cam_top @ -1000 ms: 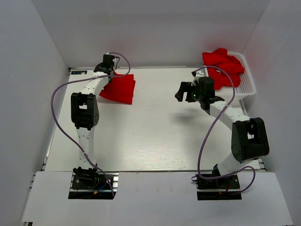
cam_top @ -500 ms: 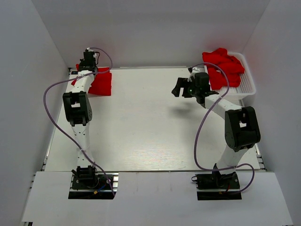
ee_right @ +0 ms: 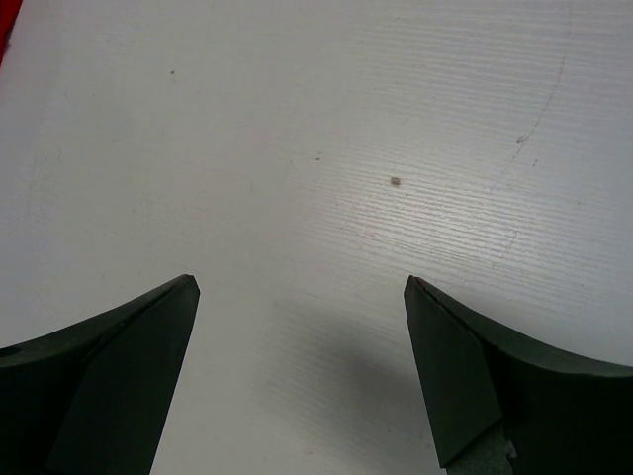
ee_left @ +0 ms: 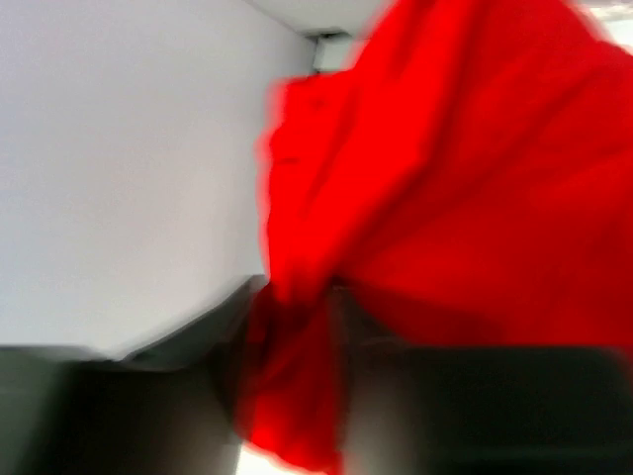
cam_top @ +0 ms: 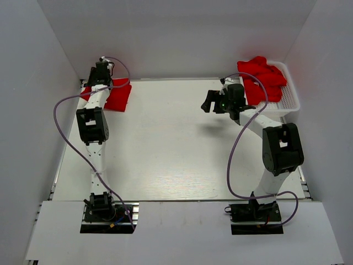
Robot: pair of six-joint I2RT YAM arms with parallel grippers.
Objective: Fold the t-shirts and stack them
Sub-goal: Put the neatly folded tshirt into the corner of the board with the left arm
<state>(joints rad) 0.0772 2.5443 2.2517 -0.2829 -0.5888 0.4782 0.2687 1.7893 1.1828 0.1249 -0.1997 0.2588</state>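
Observation:
A folded red t-shirt (cam_top: 119, 97) lies at the table's far left corner, against the back wall. My left gripper (cam_top: 98, 83) is over its left edge. In the blurred left wrist view the red cloth (ee_left: 465, 178) fills the right side, and a fold of it hangs between my left gripper's (ee_left: 289, 376) dark fingers; whether they pinch it is hidden by the blur. More crumpled red t-shirts (cam_top: 262, 77) are heaped in the white basket (cam_top: 290, 101). My right gripper (cam_top: 209, 102) hovers left of the basket, open and empty over bare table (ee_right: 302, 287).
White walls close in the table at the back and on both sides. The left arm's cable (cam_top: 60, 127) loops out over the table's left edge. A sliver of red (ee_right: 5, 20) shows at the top left corner of the right wrist view.
My left arm carried the folded t-shirt left and back, into the far left corner. The right gripper swung a little toward the back, staying open.

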